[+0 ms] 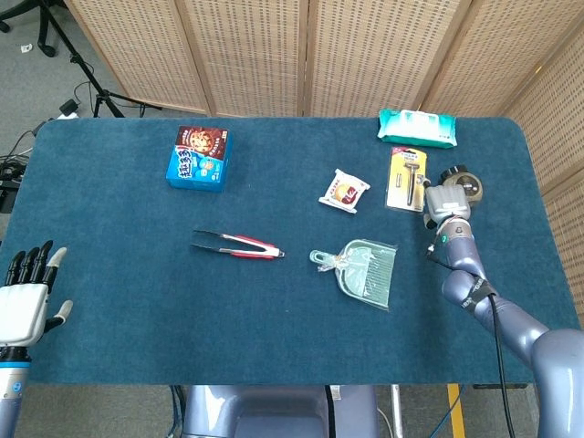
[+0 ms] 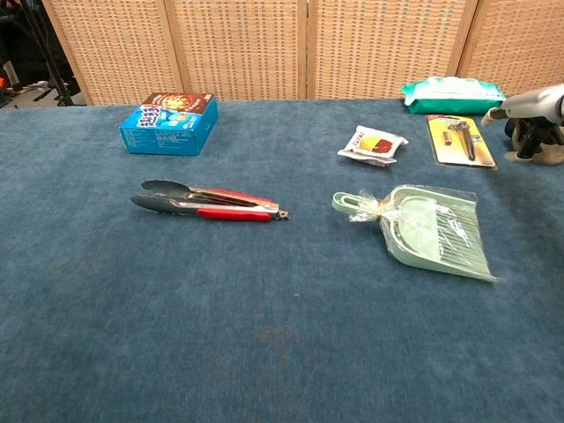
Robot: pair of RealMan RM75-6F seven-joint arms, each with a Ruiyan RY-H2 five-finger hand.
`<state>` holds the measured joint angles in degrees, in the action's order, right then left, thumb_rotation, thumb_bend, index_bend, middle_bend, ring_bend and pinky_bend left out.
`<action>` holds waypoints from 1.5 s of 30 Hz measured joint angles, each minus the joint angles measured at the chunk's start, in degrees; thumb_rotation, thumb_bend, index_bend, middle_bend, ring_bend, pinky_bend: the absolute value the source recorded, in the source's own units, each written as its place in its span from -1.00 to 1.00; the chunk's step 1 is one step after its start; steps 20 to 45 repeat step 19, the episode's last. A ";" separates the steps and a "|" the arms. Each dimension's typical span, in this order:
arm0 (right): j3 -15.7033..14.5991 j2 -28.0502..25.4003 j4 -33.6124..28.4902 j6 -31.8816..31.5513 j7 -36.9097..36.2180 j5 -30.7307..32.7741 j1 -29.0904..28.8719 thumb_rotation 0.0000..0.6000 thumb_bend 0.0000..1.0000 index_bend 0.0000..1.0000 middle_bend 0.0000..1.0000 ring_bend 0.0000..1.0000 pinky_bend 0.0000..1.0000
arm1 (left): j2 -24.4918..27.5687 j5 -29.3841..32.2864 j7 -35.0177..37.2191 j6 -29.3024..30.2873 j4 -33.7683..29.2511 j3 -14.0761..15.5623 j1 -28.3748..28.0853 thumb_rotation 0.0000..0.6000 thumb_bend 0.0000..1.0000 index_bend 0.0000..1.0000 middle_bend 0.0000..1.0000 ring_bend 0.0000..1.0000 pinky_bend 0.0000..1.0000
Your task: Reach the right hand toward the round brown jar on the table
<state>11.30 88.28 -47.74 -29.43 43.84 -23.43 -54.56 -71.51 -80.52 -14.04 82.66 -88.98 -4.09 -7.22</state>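
The right hand (image 1: 446, 200) sits low at the far right of the table (image 1: 119, 301), right against the round brown jar (image 1: 464, 180), placed there to take it. From the chest view its fingers (image 2: 529, 134) seem curled about the jar, though whether they truly grip it cannot be told. The left hand (image 1: 24, 299) hovers spread and empty at the near left. One jar, one dustpan (image 1: 364, 269), one pair of tongs (image 1: 235, 244), one wipes pack (image 1: 417, 128), one blue box (image 1: 200, 158).
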 measured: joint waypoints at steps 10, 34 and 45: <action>-1.90 0.76 -0.33 -0.04 -1.28 0.91 -0.94 1.00 0.03 -1.00 0.52 0.51 0.20 | 0.02 -0.32 -0.19 0.31 -0.28 0.23 0.09 1.00 -0.45 -1.00 -1.00 -1.00 -1.00; -3.66 0.25 -1.52 -1.13 -1.48 2.17 -1.72 1.00 0.03 -1.00 0.52 0.51 0.20 | 0.03 -0.61 0.17 0.40 -0.11 0.33 0.09 1.00 -0.45 -1.00 -1.00 -1.00 -1.00; -3.66 0.25 -1.52 -1.13 -1.48 2.17 -1.72 1.00 0.03 -1.00 0.52 0.51 0.20 | 0.03 -0.61 0.17 0.40 -0.11 0.33 0.09 1.00 -0.45 -1.00 -1.00 -1.00 -1.00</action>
